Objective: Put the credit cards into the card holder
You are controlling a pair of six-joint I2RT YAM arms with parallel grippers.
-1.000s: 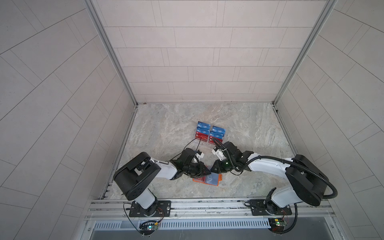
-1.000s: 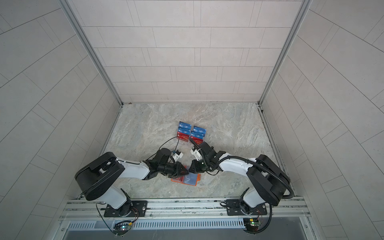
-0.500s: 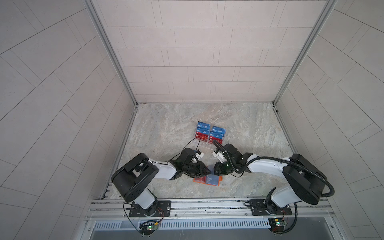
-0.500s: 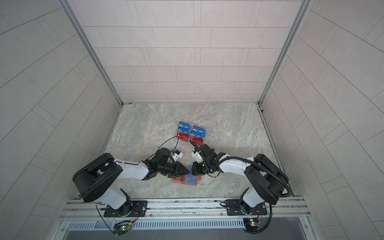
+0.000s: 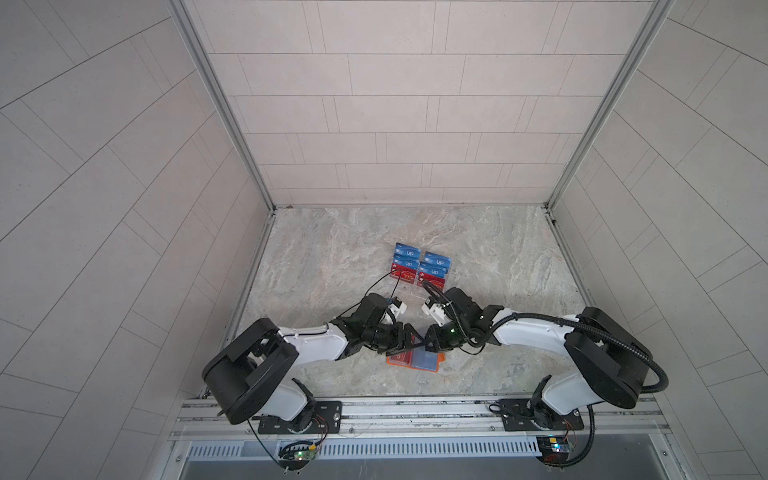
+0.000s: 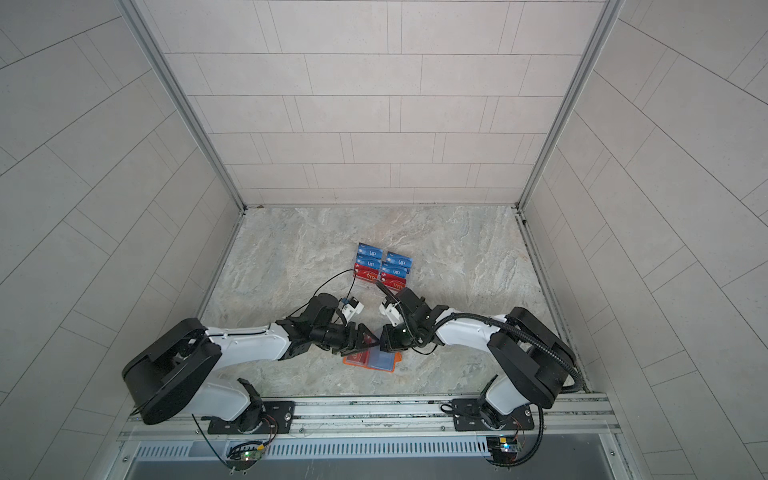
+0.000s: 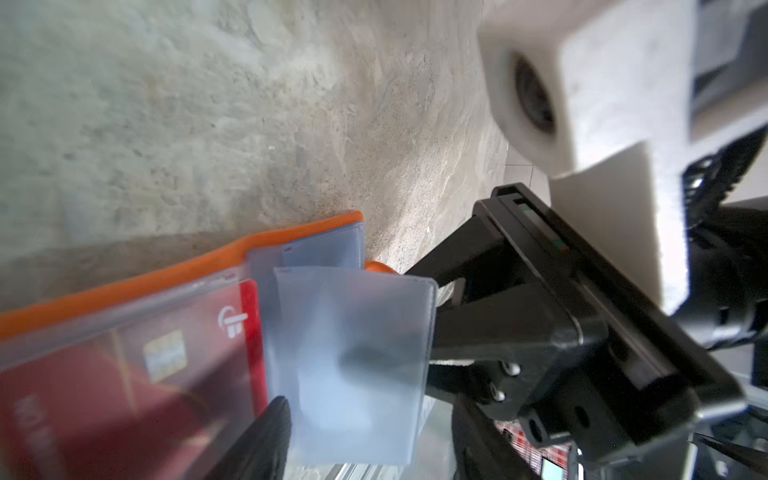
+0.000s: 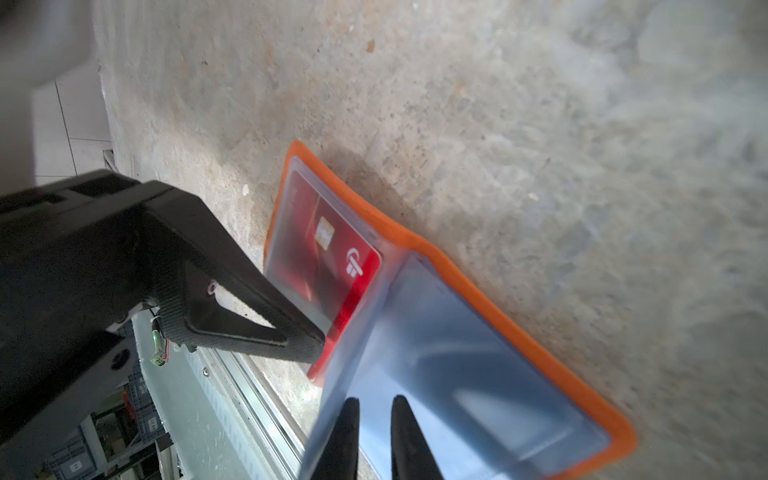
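Both top views: both arms lie low and reach inward, tips almost meeting over the holder (image 5: 390, 362) (image 6: 347, 360). Left gripper (image 5: 409, 338) is released, right gripper (image 5: 430, 337) clenched. The holder lies open on the table (image 5: 332, 257) near its front edge, with bare table on both sides. Other cards (image 5: 420, 266) sit in rows just behind the wrists.

Left wrist: both left fingers are in frame, spread apart, clamping nothing. The red card (image 7: 104, 395) sits in the holder's pocket. A clear sleeve (image 7: 353, 365) is lifted off the holder.

Right wrist: right fingers (image 8: 405, 436) are nearly together, pinching the sleeve's edge. The left fingertip touches the red card's edge. The front rail (image 8: 232, 395) is just beside the holder, with open table beyond.
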